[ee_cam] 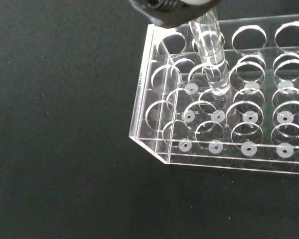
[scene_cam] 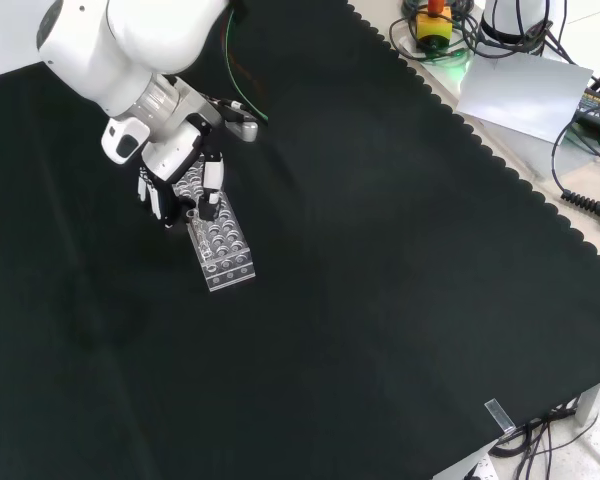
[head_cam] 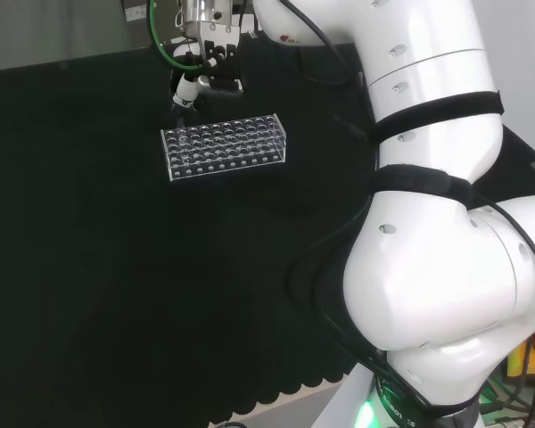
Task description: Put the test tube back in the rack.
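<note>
A clear plastic test tube rack with many round holes lies on the black cloth; it shows in the front view as a short block. The hand hovers over the rack's far end, fingers curled. In the wrist view a clear test tube hangs from the hand, pinched at its upper end. The tube is slightly tilted, and its rounded tip sits at the top plate over a hole near one end of the rack. I cannot tell how deep the tip has gone.
The arm's white links stand at the right of the head view. Beyond the cloth's scalloped edge lie a yellow and red stop button, cables and a grey sheet. A small clear clip sits at the cloth's near corner.
</note>
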